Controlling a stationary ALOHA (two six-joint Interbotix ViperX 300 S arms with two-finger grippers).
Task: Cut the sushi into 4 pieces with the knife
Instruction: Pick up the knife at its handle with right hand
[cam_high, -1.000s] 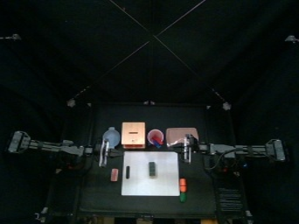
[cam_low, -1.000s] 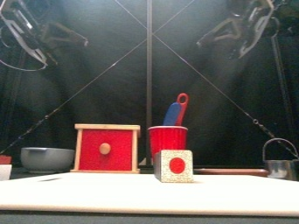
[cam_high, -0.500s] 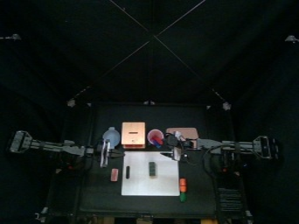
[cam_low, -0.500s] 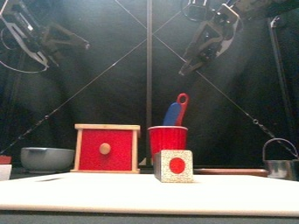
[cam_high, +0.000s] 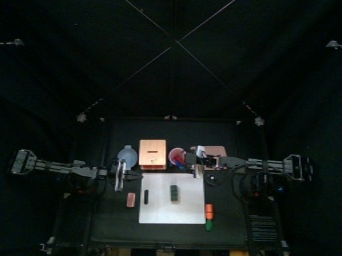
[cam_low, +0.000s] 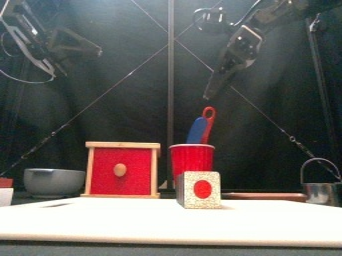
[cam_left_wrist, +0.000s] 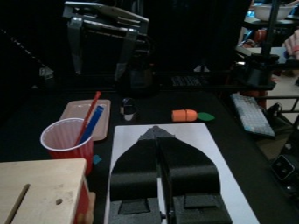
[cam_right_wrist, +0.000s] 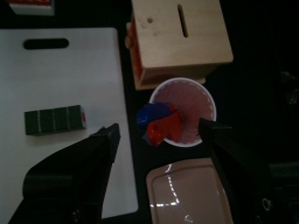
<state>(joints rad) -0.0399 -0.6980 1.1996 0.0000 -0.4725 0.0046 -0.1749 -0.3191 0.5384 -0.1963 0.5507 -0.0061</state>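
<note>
The dark green sushi roll (cam_high: 175, 192) lies whole on the white cutting board (cam_high: 160, 205); its end face (cam_low: 199, 189) shows a red spot. Behind the board stands the red cup (cam_low: 191, 159), holding the blue knife (cam_low: 198, 129) and a red one. My right gripper (cam_right_wrist: 160, 129) hangs open high above the cup (cam_right_wrist: 184, 99), and the knife handles (cam_right_wrist: 155, 122) sit between its jaws in the right wrist view. It touches nothing. My left gripper (cam_left_wrist: 160, 133) is shut and empty, raised at the board's left side (cam_high: 120, 180).
The wooden box (cam_high: 155, 155) with its red drawer front stands left of the cup, the blue-grey bowl (cam_high: 127, 156) beyond it. The pink tray (cam_high: 211, 153) lies right of the cup, the metal cutter (cam_low: 318, 186) further right. Small orange and green toys (cam_high: 210, 213) lie beside the board.
My right gripper has opened and swung left from the pink tray's side to above the red cup. The left arm and the sushi have not moved.
</note>
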